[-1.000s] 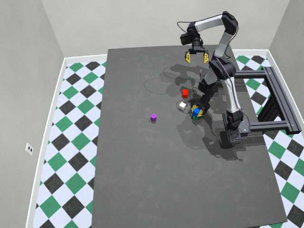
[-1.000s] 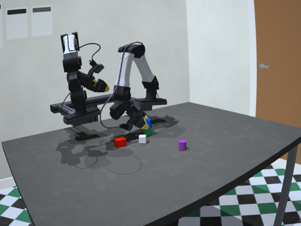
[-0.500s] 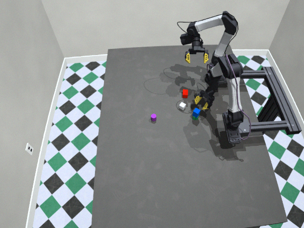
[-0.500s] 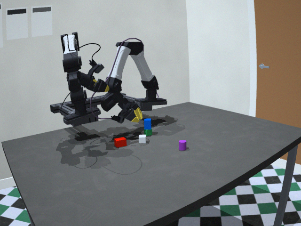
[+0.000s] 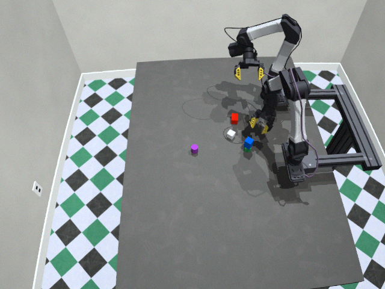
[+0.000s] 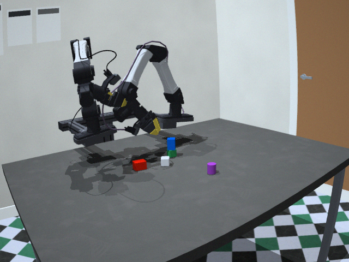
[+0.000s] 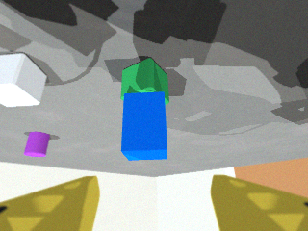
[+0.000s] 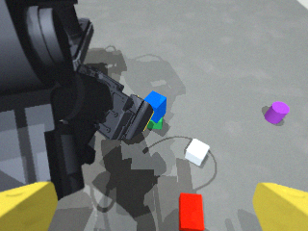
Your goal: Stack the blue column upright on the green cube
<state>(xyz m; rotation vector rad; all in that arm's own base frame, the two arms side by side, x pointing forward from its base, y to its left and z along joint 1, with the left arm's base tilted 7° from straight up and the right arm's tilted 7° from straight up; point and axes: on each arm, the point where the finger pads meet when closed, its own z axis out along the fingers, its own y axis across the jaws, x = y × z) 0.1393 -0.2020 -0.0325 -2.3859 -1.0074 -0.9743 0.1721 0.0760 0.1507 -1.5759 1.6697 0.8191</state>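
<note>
Right now, the blue column [image 5: 248,142] [image 6: 170,143] [image 7: 144,124] [image 8: 155,106] stands upright on the green cube [image 5: 247,149] [image 6: 171,153] [image 7: 144,79] [image 8: 155,124], looking roughly centred in the exterior view. The cube rests on the grey table [image 5: 186,217] [image 6: 140,225] [image 7: 96,113] [image 8: 231,72], towards its far side as the exterior view shows it.

The left gripper [image 5: 258,129] [image 6: 154,134] [image 7: 155,184] [image 8: 132,106] hangs above and to the left of the column in that view, apart from it. Its jaws are a bit more than half open, with nothing between them. The right gripper [image 5: 249,78] [image 6: 116,99] [image 8: 155,191] is higher and farther left, its jaws spread wide and also holding nothing.

Using the exterior view's sides, the white cube [image 5: 231,134] [image 6: 164,161] [image 7: 19,79] [image 8: 197,151] sits on the near side of the stack and slightly left, without touching it. The red block [image 5: 234,118] [image 6: 139,165] [image 8: 192,212] lies farther left, apart from the white cube. Off to the right and nearer than the stack, the purple cylinder [image 5: 194,149] [image 6: 211,168] [image 7: 37,143] [image 8: 276,113] stands upright by itself. At the far right, beyond the table, is a brown door [image 6: 324,112].

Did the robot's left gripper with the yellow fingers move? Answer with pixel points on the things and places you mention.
Yes. The left gripper [image 5: 258,125] [image 6: 155,126] [image 7: 155,184] was around the blue column [image 5: 248,142] [image 6: 170,143] [image 7: 144,125] [image 8: 156,106]; now it stands clear, back towards its arm's side in the top view.
</note>
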